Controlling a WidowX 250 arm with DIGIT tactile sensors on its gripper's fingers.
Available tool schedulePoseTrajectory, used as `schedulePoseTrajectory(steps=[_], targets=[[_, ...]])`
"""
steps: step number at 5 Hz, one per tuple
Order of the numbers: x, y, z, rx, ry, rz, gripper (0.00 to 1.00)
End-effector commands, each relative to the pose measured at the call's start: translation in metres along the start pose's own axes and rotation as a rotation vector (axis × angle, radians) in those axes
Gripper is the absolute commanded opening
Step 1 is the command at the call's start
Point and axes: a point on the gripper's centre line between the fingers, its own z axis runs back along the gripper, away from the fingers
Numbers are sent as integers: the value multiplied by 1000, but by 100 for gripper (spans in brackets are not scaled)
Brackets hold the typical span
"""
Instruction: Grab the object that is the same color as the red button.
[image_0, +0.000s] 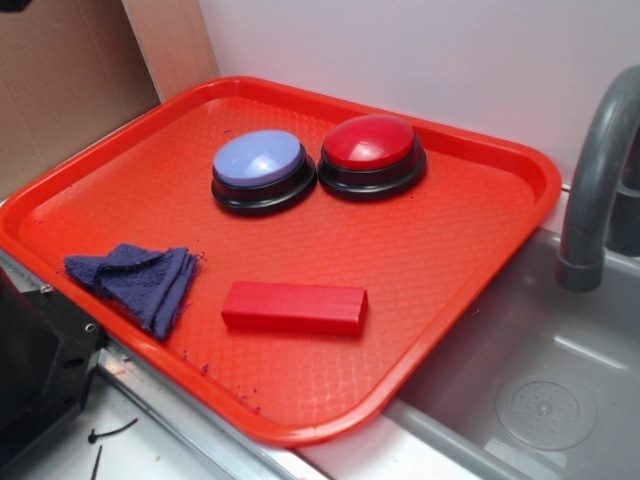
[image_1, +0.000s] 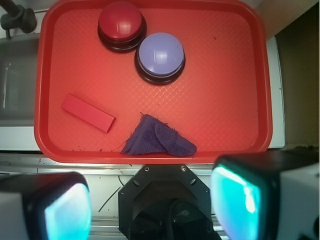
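On the near part of the red tray (image_0: 480, 270) I see the red block (image_0: 295, 307) lying flat, long side roughly along the tray's front edge, nothing touching it. From the wrist camera the same block (image_1: 88, 113) sits toward the left of the tray (image_1: 225, 100), angled slightly, with bare tray surface all around it.

Just beside the block, toward the tray's front edge, lies a crumpled dark blue cloth (image_0: 140, 280); the two are near but apart. Wrist view shows the cloth (image_1: 160, 139) close to the tray's front rim, and small dark lint specks are scattered around it.

Farther back on the tray stand two dome buttons on round black bases. The red button (image_0: 371, 152) is the one nearer the sink side; the pale blue button (image_0: 262, 169) stands right next to it, bases touching or nearly so — I cannot tell which. In the wrist view the red button (image_1: 121, 24) is close to the far rim and the blue button (image_1: 161, 56) is slightly nearer to me. Both are well apart from the block.

Beyond the tray's edge I note a grey sink basin (image_0: 530, 390) with a grey faucet (image_0: 600, 180), a white wall behind, and cardboard at the left rear.

My gripper (image_1: 150, 202) hangs above the tray's front edge, well short of the block. Its two fingers (image_1: 235, 197) appear at the bottom of the wrist view spread wide apart, holding nothing.
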Motion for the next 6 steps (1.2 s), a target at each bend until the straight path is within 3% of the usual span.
schedulePoseTrajectory(steps=[1,2,3,4,5,6], targets=[[0,0,0,0,0,0,100],[16,8,-11,-30,7,-150,100],[38,13,-21,-24,11,-318,100],[59,8,-37,-38,-14,-568,100],[72,-12,-58,-77,-45,-817,100],[75,-40,-81,-82,-58,-963,100]])
